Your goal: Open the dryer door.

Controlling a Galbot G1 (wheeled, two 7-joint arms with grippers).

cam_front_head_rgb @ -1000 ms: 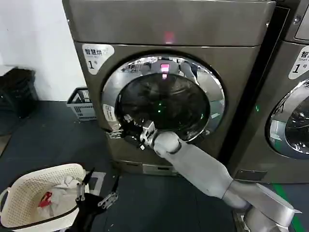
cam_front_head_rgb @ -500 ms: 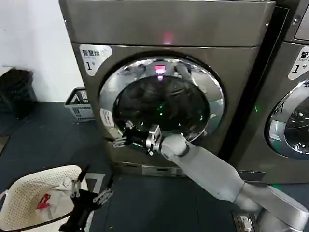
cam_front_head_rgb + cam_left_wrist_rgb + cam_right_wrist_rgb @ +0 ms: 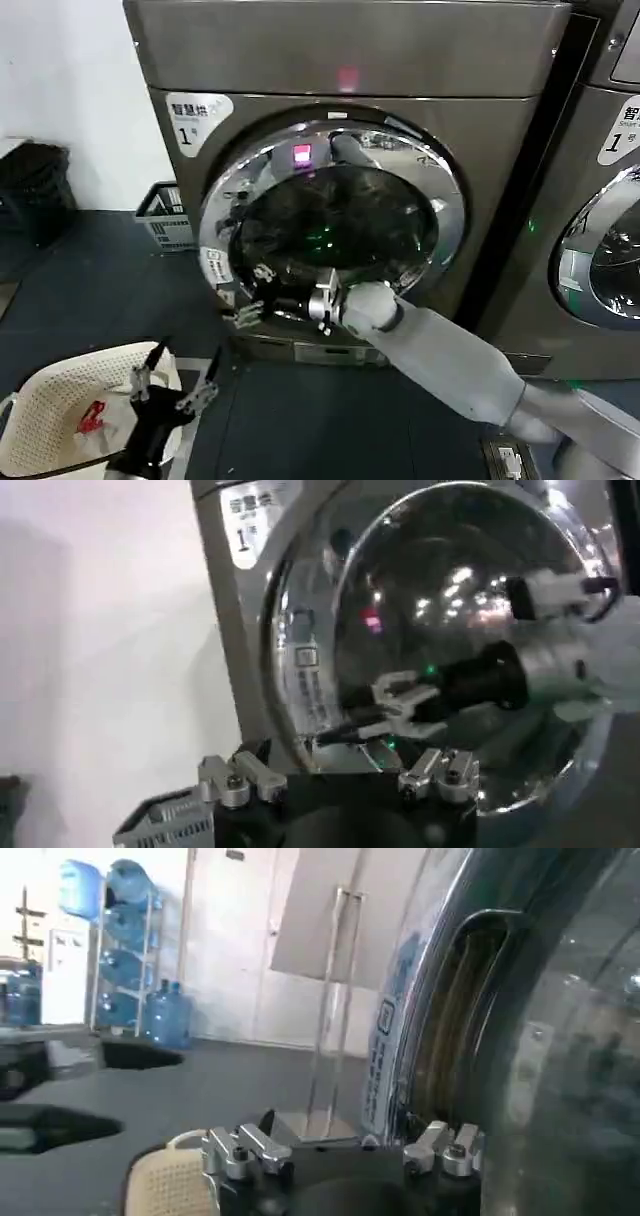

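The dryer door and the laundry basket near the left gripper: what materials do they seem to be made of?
The dryer door: a wide ring that looks like polished chrome, metal or plated plastic, since it mirrors the room and the pink light; its dark centre looks like tinted glass with glints. The laundry basket: probably cream plastic, matt, with a moulded grid of holes. The left gripper hangs beside it.

Likely a self-service laundry: two matching numbered machines side by side, the dryer (image 3: 340,180) beside a second machine (image 3: 600,200); white laundry basket (image 3: 50,420) on dark floor; water bottles (image 3: 130,948) racked against a wall.
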